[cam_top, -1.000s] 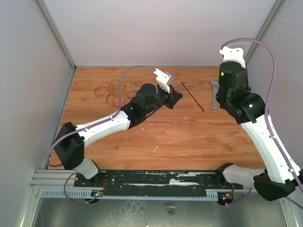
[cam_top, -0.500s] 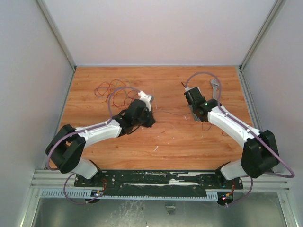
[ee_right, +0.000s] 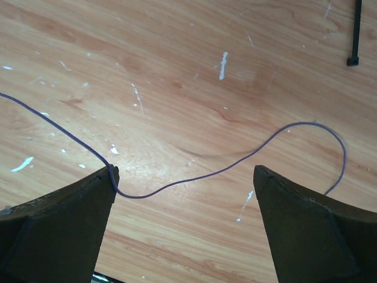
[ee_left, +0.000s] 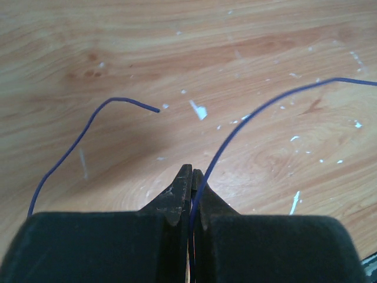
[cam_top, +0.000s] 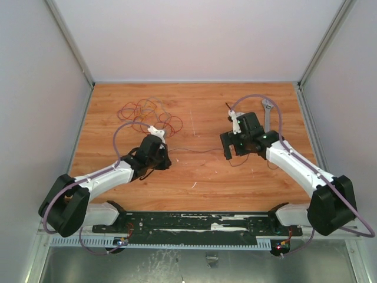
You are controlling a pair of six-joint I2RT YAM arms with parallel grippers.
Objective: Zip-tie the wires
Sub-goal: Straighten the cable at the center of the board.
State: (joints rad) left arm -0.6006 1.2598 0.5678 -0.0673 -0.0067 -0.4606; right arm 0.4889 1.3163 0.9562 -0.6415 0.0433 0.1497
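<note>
We reckon the thin purplish strand (ee_left: 235, 132) could slip free, or a pull could drag it alone across the table (cam_top: 200, 177), because our left claw (ee_left: 191, 177) pinches only that one strand between tips pressed together. Our right claw (ee_right: 184, 171) is spread wide and holds nothing, the strand seeming to brush one tip, and the zip tie (ee_right: 355, 29) lies well apart beyond it.
</note>
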